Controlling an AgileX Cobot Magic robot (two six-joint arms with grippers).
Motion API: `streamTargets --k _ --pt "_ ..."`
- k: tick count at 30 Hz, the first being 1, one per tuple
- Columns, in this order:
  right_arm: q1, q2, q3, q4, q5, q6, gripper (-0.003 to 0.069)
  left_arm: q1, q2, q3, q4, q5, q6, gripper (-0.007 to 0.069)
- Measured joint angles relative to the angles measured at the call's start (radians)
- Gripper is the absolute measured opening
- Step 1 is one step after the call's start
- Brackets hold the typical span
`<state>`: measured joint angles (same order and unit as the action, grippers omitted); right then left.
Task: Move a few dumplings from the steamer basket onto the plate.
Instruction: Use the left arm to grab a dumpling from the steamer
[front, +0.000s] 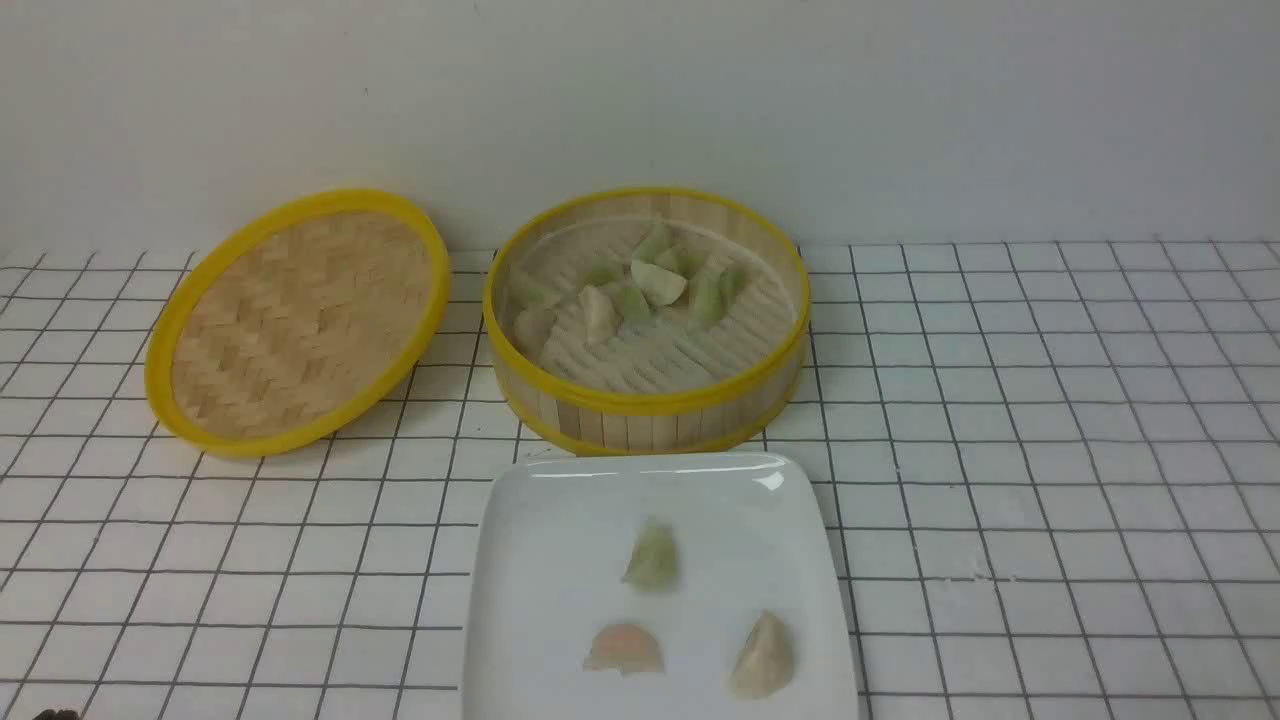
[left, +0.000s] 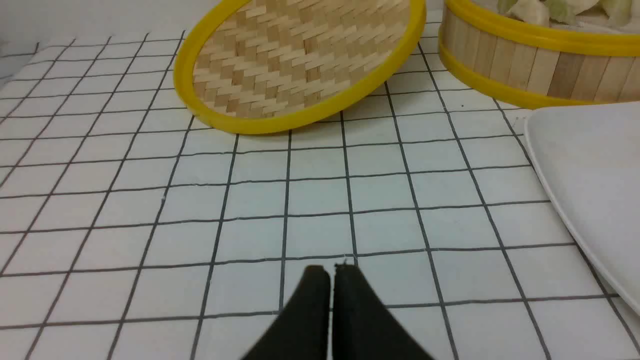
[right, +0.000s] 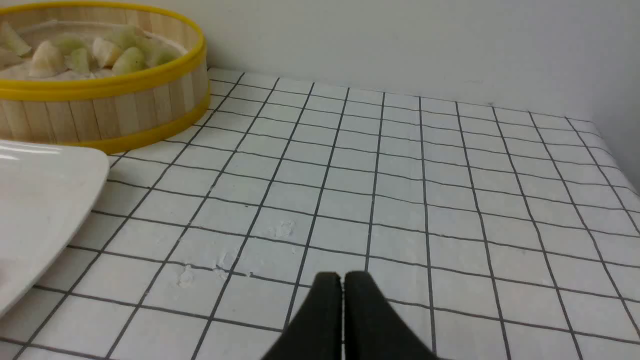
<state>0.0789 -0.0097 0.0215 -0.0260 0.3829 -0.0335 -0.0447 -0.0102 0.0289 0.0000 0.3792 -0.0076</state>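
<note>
The steamer basket (front: 650, 405) stands at the centre back with several green and beige dumplings (front: 655, 282) inside. The white plate (front: 530, 560) lies in front of it and holds three dumplings: a green one (front: 652, 556), a pinkish one (front: 624, 650) and a beige one (front: 763, 655). My left gripper (left: 332, 272) is shut and empty over the cloth, left of the plate (left: 595, 175). My right gripper (right: 343, 277) is shut and empty over the cloth, right of the plate (right: 35, 200). Neither gripper shows in the front view.
The shallow woven lid (front: 300, 315) leans tilted left of the basket, also in the left wrist view (left: 300, 60). A white checked cloth (front: 1050, 450) covers the table. A white wall (front: 900, 100) stands behind. The basket shows in both wrist views (left: 540, 65) (right: 100, 110).
</note>
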Motion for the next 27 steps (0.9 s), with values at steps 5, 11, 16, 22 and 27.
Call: streamTargets --k 5,11,16,22,27 --pt "0.000 0.000 0.000 0.000 0.000 0.000 0.0003 0.000 0.000 0.000 0.000 0.000 0.000 -0.0006" --pt "0.000 0.000 0.000 0.000 0.000 0.000 0.0003 0.000 0.000 0.000 0.000 0.000 0.000 -0.0006" --pt "0.000 0.000 0.000 0.000 0.000 0.000 0.0003 0.000 0.000 0.000 0.023 -0.001 0.008 -0.0006" --pt "0.000 0.000 0.000 0.000 0.000 0.000 0.0003 0.000 0.000 0.001 0.000 -0.128 -0.054 -0.0006" --pt "0.000 0.000 0.000 0.000 0.000 0.000 0.0003 0.000 0.000 0.001 -0.081 -0.361 -0.140 -0.0006"
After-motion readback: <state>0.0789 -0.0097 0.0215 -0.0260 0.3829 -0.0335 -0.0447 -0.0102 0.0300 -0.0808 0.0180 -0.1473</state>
